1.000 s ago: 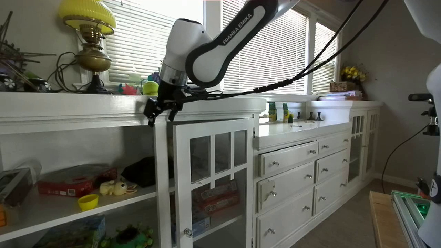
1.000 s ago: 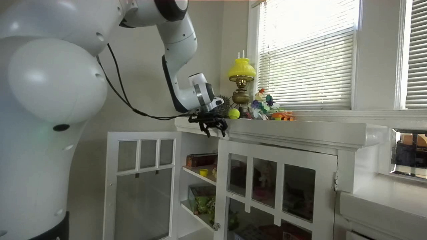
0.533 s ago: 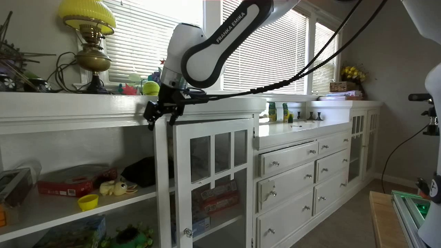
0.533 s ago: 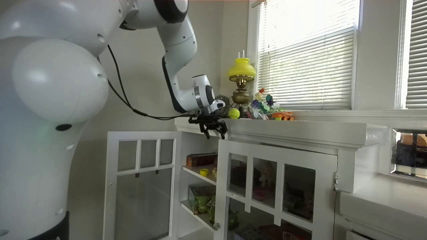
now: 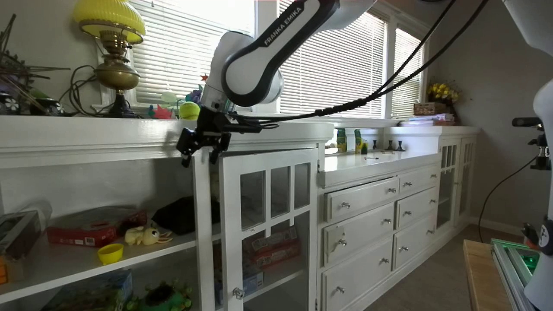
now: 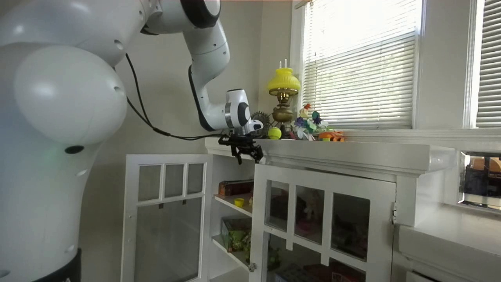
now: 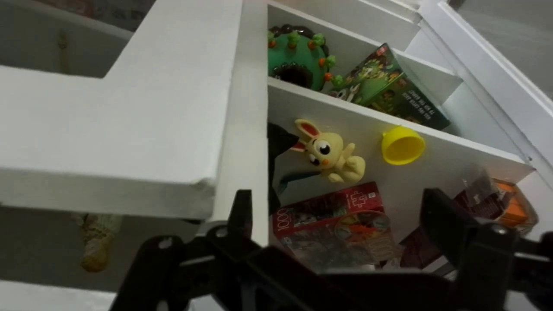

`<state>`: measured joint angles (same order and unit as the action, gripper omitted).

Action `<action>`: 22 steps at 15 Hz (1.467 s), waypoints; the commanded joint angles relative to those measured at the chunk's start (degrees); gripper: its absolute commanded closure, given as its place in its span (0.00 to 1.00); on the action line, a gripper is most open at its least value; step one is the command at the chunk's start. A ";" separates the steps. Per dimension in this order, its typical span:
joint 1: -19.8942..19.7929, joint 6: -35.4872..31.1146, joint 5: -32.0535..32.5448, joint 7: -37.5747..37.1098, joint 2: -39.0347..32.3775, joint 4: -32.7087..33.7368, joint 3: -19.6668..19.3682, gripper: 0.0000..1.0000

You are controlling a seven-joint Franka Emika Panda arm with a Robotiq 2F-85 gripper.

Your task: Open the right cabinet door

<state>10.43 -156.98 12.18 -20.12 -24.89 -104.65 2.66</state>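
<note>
The right cabinet door is a white frame with glass panes; it shows in both exterior views (image 5: 276, 220) (image 6: 309, 243) and fills the left of the wrist view (image 7: 142, 116). It stands ajar, hinged on its far right side. Its small knob (image 5: 238, 293) is low on the free edge, well below the gripper. My black gripper (image 5: 199, 160) is open and empty, pointing down at the door's top free corner; it also shows in the exterior view (image 6: 248, 158). In the wrist view its fingers (image 7: 337, 196) are wide apart, one close beside the door corner. Contact cannot be made out.
A white post (image 5: 203, 224) divides the cabinet. The left door (image 6: 130, 219) stands wide open. Shelves hold a toy rabbit (image 7: 330, 151), a yellow cup (image 7: 402, 144) and boxes. A lamp (image 5: 116, 73) and tennis ball (image 5: 189, 110) stand on the top ledge (image 5: 86, 134).
The gripper has tilted, dropped slightly and moved a little away from the cabinet. The right door's free edge and knob have swung slightly outward. The left door has not moved.
</note>
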 commanded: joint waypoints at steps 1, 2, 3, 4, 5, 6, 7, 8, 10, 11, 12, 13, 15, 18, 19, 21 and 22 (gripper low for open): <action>-1.29 1.22 -8.98 5.20 1.46 -2.95 3.87 0.00; -0.94 1.79 -10.02 5.32 1.67 -3.56 3.94 0.00; -0.88 2.01 -11.01 5.61 1.77 -4.00 4.15 0.00; -0.35 2.51 -10.78 5.14 1.86 -4.26 3.58 0.00; 0.14 3.08 -10.10 4.92 1.91 -4.26 3.02 0.00; 0.24 3.58 -9.50 5.91 1.75 -3.92 3.10 0.00; 0.88 4.51 -8.06 5.97 1.69 -3.51 2.36 0.00; 1.57 6.00 -6.44 6.58 1.71 -2.84 1.64 0.00; 2.73 8.90 -4.17 7.39 1.91 -1.61 0.62 0.00; 3.59 9.91 -2.31 7.04 2.03 -1.12 -0.35 0.00; 3.79 10.99 -1.39 7.53 2.24 -0.62 -0.44 0.00; 4.48 11.68 0.76 7.01 2.41 -0.18 -1.32 0.00; 4.90 12.95 3.09 7.16 2.58 0.60 -1.70 0.00; -0.07 11.83 -6.94 17.89 2.93 0.48 5.31 0.00; 3.20 11.34 -0.90 10.16 2.03 0.47 0.66 0.00; 1.68 11.33 -4.75 14.95 2.08 0.64 3.39 0.00; 1.39 11.33 -5.10 15.56 2.09 0.66 3.86 0.00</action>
<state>11.50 -145.80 7.35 -4.76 -22.83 -104.08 6.87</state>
